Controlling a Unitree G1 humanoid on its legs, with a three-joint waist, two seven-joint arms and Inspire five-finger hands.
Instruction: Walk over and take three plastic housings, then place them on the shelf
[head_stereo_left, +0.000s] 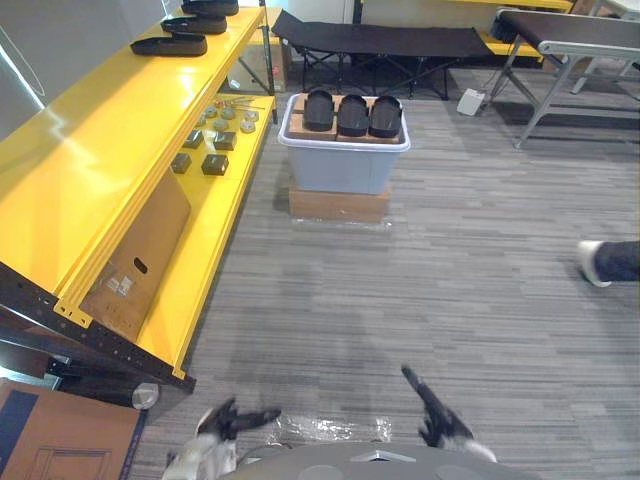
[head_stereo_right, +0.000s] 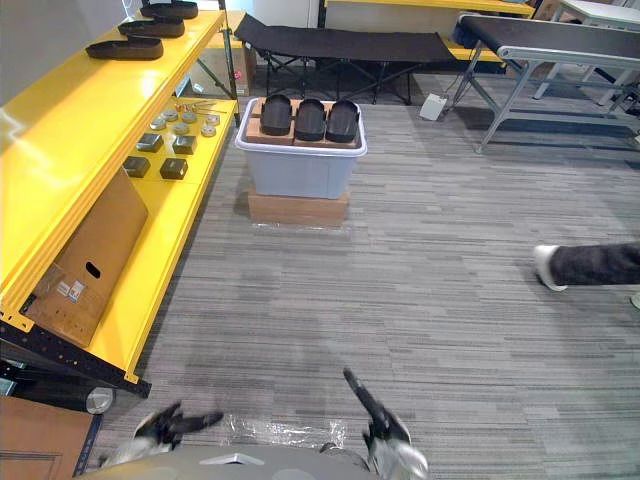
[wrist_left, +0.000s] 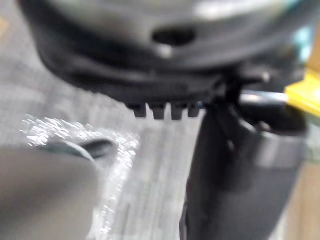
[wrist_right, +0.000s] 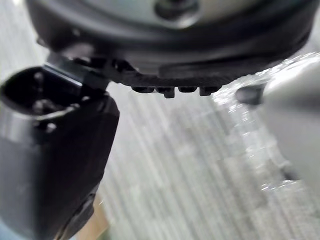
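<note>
The three black plastic housings (head_stereo_left: 353, 113) sat side by side in the top of a grey bin (head_stereo_left: 340, 165), which stood on a flat cardboard box (head_stereo_left: 338, 204) on the floor, far ahead and just right of the yellow shelf (head_stereo_left: 120, 150). Similar housings (head_stereo_left: 170, 44) lay on the far end of the shelf's top level.

The left hand (head_stereo_left: 232, 420) and right hand (head_stereo_left: 436, 408) hung low at the near edge, well apart from the bin. Both had their fingers loosely extended and were empty.

The housings looked like hollow moulded shells, so they were probably light and stiff, with smooth, possibly slippery skins. A hold across the long sides, with the thumb hooked over the raised rim, seemed safest. They lay close together, so an outer one offered the freest side for fingers.
</note>
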